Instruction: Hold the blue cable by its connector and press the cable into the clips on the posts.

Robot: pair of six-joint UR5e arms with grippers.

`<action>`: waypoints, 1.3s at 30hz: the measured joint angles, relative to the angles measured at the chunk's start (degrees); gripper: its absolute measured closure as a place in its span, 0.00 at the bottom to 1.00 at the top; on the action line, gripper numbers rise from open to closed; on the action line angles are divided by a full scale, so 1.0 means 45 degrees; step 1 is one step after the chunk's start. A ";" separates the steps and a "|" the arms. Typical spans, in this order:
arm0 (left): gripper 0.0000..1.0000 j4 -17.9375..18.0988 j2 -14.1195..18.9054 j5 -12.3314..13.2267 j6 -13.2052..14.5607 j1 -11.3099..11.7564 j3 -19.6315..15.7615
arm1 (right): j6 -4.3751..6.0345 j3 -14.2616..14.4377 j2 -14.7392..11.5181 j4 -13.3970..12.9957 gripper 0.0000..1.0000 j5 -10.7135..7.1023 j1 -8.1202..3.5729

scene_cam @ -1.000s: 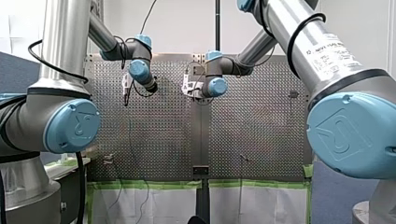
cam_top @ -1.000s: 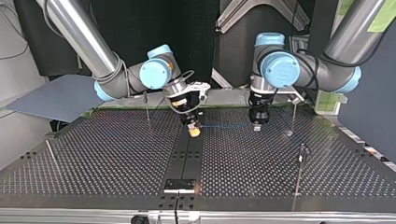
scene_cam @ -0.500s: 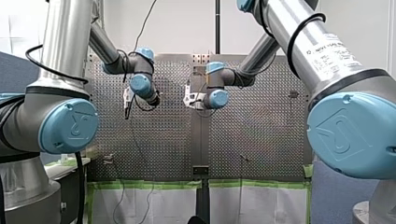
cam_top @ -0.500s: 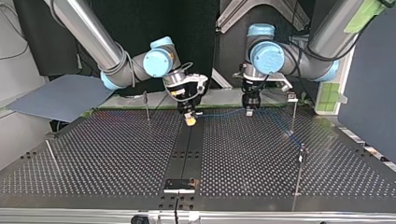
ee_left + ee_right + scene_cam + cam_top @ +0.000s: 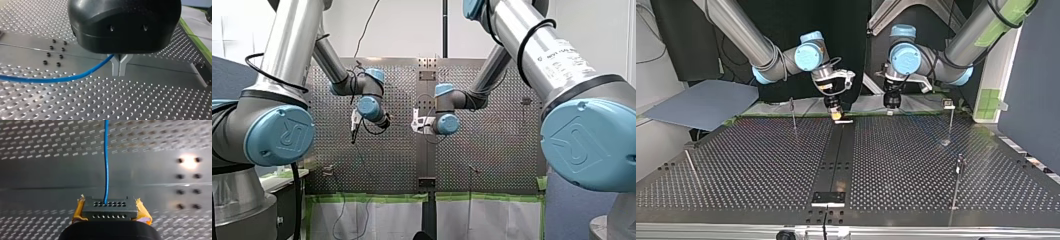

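1. Between my right gripper's (image 5: 110, 208) yellow pads (image 5: 143, 212) sits the dark connector (image 5: 110, 212), clamped from both sides.
2. The blue cable (image 5: 106, 157) leaves the connector's row of holes and runs straight ahead of the gripper, above the table (image 5: 37, 170).
3. My left gripper (image 5: 119, 66) has its metal fingers pressed together. The cable enters the notch at their base, gripped there, and sweeps out to one side in a shallow curve above the table.
4. Seen in the top view, both grippers hang over the table's far edge, close together near its middle, with my right gripper on the left and my left gripper on the right.
5. Thin posts stand apart from both grippers in that view: one post (image 5: 793, 114) is left of my right gripper, a second (image 5: 950, 122) is at the far right with a clip (image 5: 948, 104) on top, and a third (image 5: 958, 182) is nearer on the right.
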 joint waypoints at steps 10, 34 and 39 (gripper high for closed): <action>1.00 0.1135 -0.1046 -0.0019 -0.0067 -0.0438 0.0000 | 0.0065 0.1139 0.0413 -0.1137 1.00 0.0337 -0.0221; 1.00 0.2434 -0.2193 -0.0607 -0.1053 -0.2042 -0.0003 | 0.0218 0.3866 0.0862 -0.3167 1.00 0.0527 -0.0979; 1.00 0.2497 -0.2501 -0.0615 -0.1122 -0.2215 -0.0003 | 0.0288 0.4311 0.0875 -0.3439 1.00 0.0501 -0.1215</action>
